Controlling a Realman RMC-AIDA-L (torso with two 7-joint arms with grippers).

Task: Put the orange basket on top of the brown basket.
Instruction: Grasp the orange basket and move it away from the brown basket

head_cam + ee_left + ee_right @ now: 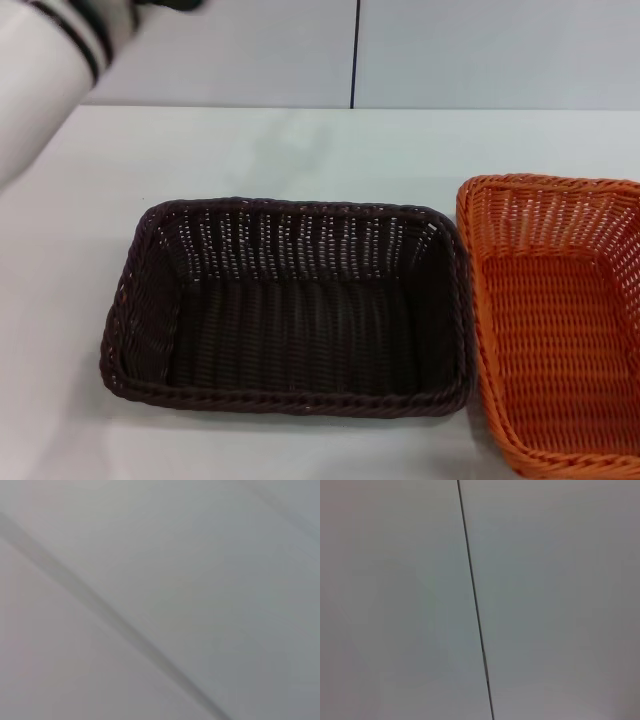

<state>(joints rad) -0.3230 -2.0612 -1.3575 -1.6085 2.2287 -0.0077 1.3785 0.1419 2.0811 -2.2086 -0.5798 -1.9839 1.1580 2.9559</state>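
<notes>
The brown basket sits empty on the white table in the middle of the head view. The orange basket stands right beside it on the right, also empty, its right part cut off by the picture's edge. The two rims are close together or touching. A white arm segment with black bands shows at the top left, raised above the table's left side. Neither gripper shows in any view. Both wrist views show only plain grey-white wall panels with a dark seam.
The white table stretches behind and to the left of the baskets. A grey wall with a vertical dark seam stands behind the table's far edge.
</notes>
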